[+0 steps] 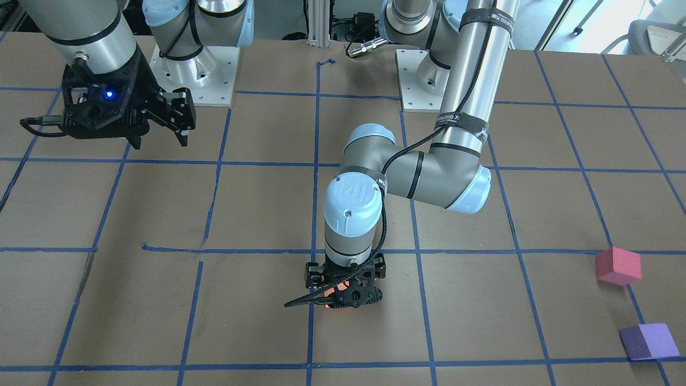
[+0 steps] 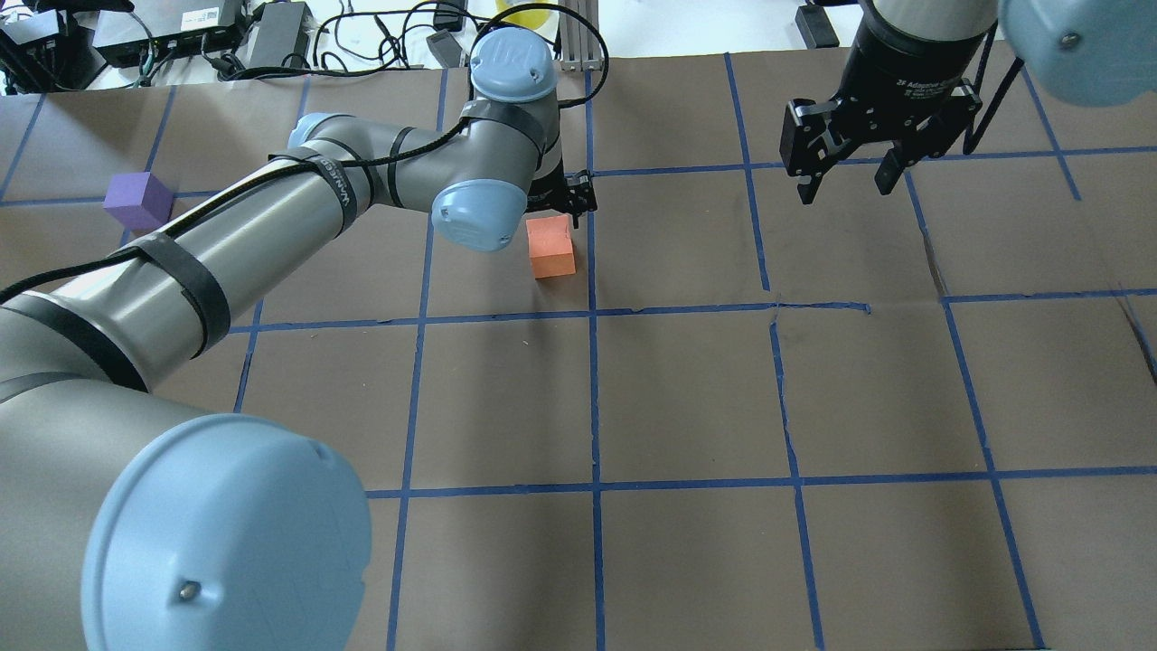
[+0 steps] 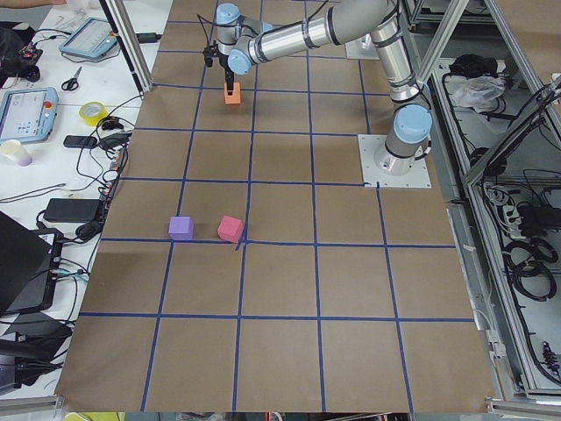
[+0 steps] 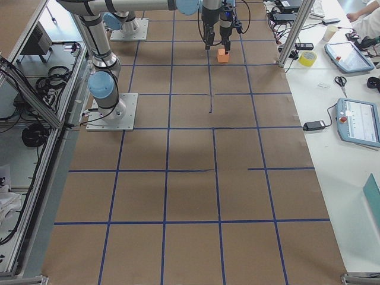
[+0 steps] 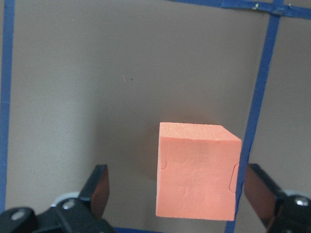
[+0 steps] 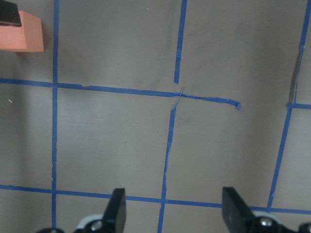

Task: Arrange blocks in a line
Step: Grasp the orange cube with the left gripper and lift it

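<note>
The orange block (image 5: 197, 177) rests on the brown table between the fingers of my open left gripper (image 5: 181, 196), closer to the finger on that view's right. It also shows in the overhead view (image 2: 551, 246), just below the left gripper (image 2: 568, 194), and peeks out under it in the front view (image 1: 335, 294). The pinkish-red block (image 1: 619, 265) and the purple block (image 1: 648, 341) sit apart near the table's left end. The purple block also shows overhead (image 2: 137, 201). My right gripper (image 2: 845, 185) hangs open and empty above the table, far from the blocks.
Blue tape (image 2: 594, 312) marks a grid on the brown paper table. The arm base plates (image 1: 193, 80) are bolted at the robot's side. Cables and power bricks (image 2: 271, 27) lie past the far edge. A side table with tablets (image 3: 35, 105) stands there too.
</note>
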Available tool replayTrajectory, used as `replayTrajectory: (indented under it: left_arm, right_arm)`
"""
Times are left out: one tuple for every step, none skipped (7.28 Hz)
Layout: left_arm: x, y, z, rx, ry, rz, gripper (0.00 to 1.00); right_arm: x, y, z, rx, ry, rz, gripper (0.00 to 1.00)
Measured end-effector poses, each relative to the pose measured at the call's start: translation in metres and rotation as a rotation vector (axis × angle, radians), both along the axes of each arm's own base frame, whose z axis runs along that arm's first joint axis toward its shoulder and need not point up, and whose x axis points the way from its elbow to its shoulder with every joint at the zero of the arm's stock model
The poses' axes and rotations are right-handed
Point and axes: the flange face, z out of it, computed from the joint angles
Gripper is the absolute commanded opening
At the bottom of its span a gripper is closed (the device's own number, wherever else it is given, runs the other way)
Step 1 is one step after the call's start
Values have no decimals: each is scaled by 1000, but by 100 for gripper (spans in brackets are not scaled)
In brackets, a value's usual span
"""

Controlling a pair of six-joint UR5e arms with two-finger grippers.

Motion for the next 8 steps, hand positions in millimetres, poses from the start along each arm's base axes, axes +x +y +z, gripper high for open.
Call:
replayTrajectory:
  left_arm:
    - [-2,0,-8,11,-3,-7,100]
    - [-2,-1,-18,24,-8,-8,100]
    - [-3,-2,-27,35,-11,-10,98]
    - [-3,-2,-31,41,-12,-12,73]
    - [-3,-2,-33,43,-12,-17,43]
    - [-3,-2,-33,44,-12,-24,26]
    - [-3,-2,-33,44,-12,-27,12]
    - [-3,-2,-31,41,-11,-27,12]
  right_arm:
    - [0,1,0,2,2,-1,74]
    - [0,1,0,2,2,-1,74]
    - [0,1,0,2,3,-2,74]
    - [-1,1,1,-1,2,-3,74]
    - [-1,0,1,-5,1,-4,74]
    - [-1,0,1,-6,2,-7,74]
    - [-1,-1,1,-9,3,-10,74]
    - [-2,-2,4,-17,4,-16,60]
